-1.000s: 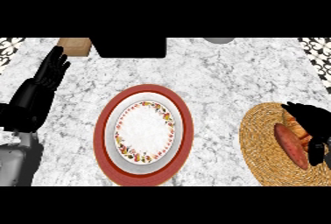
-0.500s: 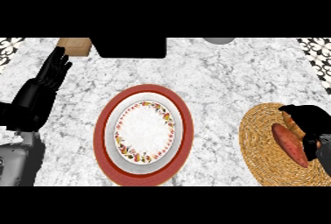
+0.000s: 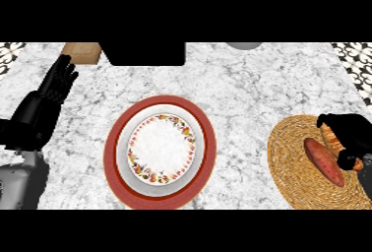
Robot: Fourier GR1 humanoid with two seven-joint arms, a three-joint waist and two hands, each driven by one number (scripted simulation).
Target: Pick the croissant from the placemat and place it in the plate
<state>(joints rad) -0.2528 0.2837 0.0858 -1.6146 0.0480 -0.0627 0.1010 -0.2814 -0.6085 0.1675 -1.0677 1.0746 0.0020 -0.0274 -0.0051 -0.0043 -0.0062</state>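
The right hand (image 3: pixel 352 140) curls over the croissant (image 3: pixel 333 139) at the picture's right edge, so only a thin orange strip of it shows beside the fingers, and whether they actually close on it cannot be told. The woven placemat (image 3: pixel 298 167) runs out of sight at the right and lower edges. At the top edge a black block (image 3: pixel 144 53), a brown box (image 3: pixel 81 52) and a grey round thing (image 3: pixel 244 45) are cut off, too little showing to name them.
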